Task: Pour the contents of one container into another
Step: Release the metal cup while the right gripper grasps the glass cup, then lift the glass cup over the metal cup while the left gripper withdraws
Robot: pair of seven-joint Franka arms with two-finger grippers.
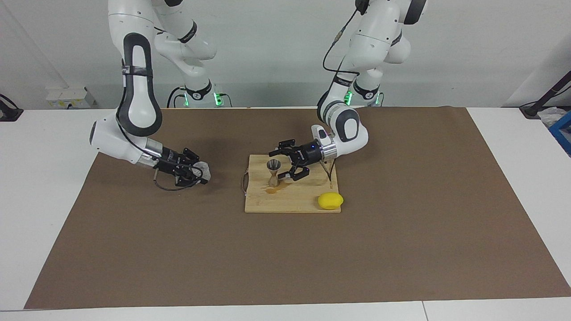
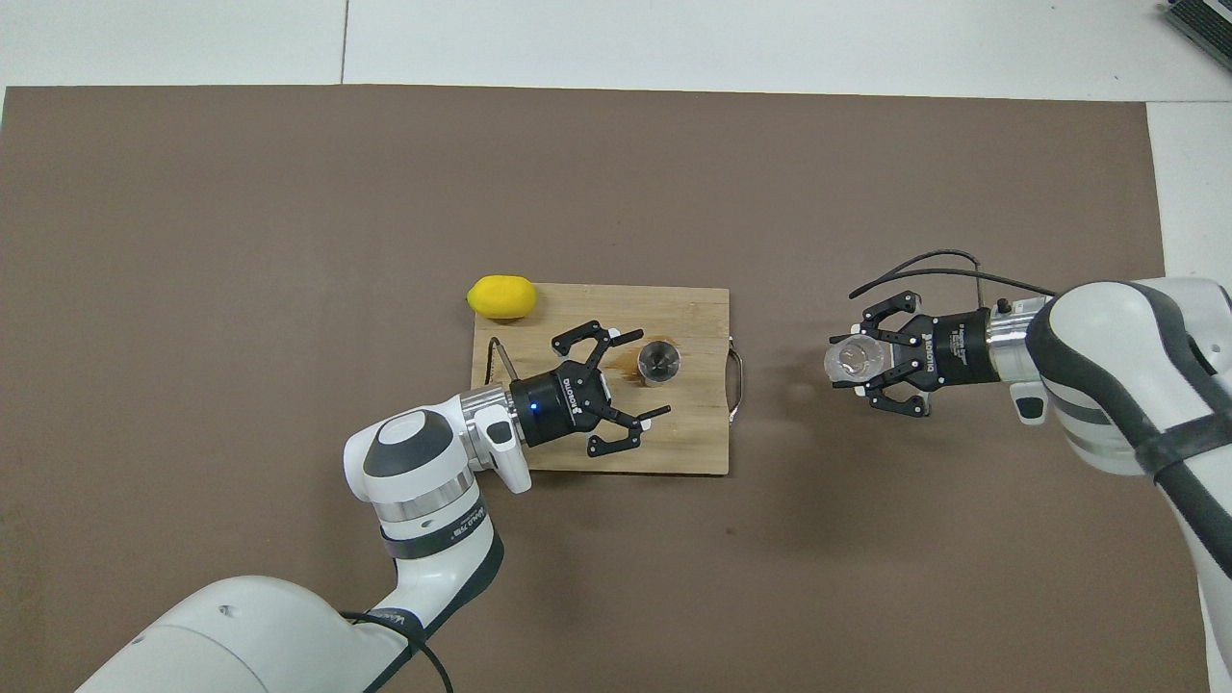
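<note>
The silver hourglass jigger (image 1: 273,171) (image 2: 660,362) stands upright on the wooden cutting board (image 1: 294,203) (image 2: 693,445). My left gripper (image 1: 277,166) (image 2: 653,374) is open, its fingertips spread on either side of the jigger without gripping it. My right gripper (image 1: 197,172) (image 2: 857,360) is shut on the small clear glass tumbler (image 1: 204,169) (image 2: 847,358). It holds the glass roughly upright just above the brown mat, off the board toward the right arm's end of the table.
A yellow lemon (image 1: 330,200) (image 2: 501,296) lies at the board's corner farther from the robots. A brownish wet patch (image 1: 273,190) marks the board beside the jigger. A brown mat (image 1: 401,232) covers the table.
</note>
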